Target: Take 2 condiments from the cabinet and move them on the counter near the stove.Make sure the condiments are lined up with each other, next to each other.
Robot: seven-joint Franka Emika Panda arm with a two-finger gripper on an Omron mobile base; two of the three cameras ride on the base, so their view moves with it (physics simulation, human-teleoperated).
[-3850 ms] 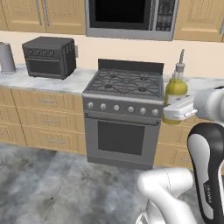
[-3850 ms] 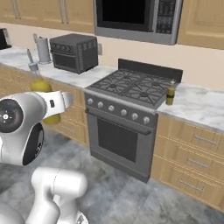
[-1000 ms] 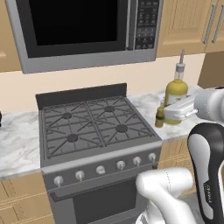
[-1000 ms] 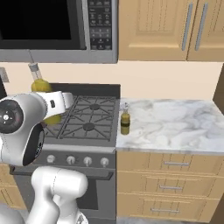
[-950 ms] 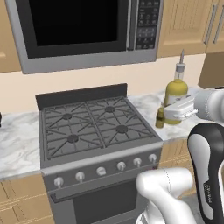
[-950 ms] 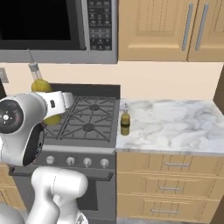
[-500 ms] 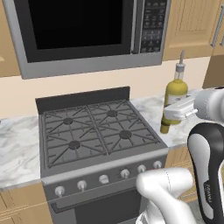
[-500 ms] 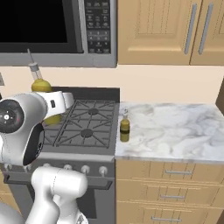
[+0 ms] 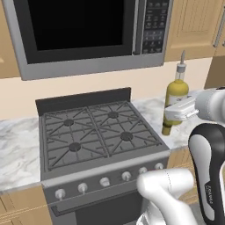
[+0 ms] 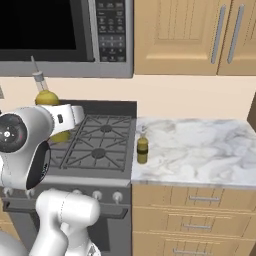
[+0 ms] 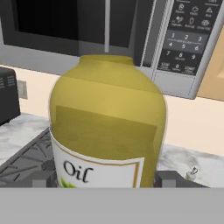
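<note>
Yellow bottle [image 11: 107,127] upright in my clamped gripper [image 9: 181,110] — olive bottle [image 10: 142,148] stands rightward, at the counter's [image 10: 200,150] stove-side edge.

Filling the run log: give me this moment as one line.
pincer: shut on yellow oil bottle, carried | olive bottle: upright on counter by stove | placement: pending
</note>
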